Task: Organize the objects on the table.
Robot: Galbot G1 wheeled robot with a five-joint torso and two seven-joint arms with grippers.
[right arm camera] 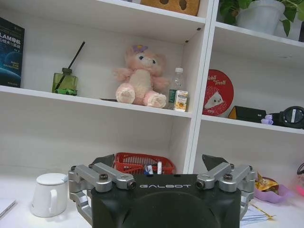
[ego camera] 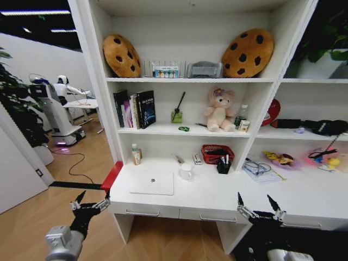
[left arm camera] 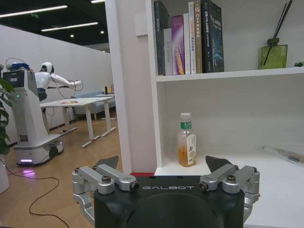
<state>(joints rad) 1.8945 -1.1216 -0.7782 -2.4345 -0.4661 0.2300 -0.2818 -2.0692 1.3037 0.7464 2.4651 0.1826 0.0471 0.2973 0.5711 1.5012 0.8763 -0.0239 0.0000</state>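
The table [ego camera: 217, 198] is a long white desk top set into a white shelving unit, with shallow drawers under its front edge. A silver laptop [ego camera: 153, 184] lies closed and flat on its left part, near the front edge. Behind it, against the left wall of the unit, a small green-labelled bottle [ego camera: 136, 154] with amber liquid stands upright. Pens [ego camera: 224, 160] stand upright in a small black holder near the middle of the desk, just beside a red basket. A tiny green toy-like piece [ego camera: 184, 129] lies on the shelf above the desk, beside the foot of a green diffuser bottle.
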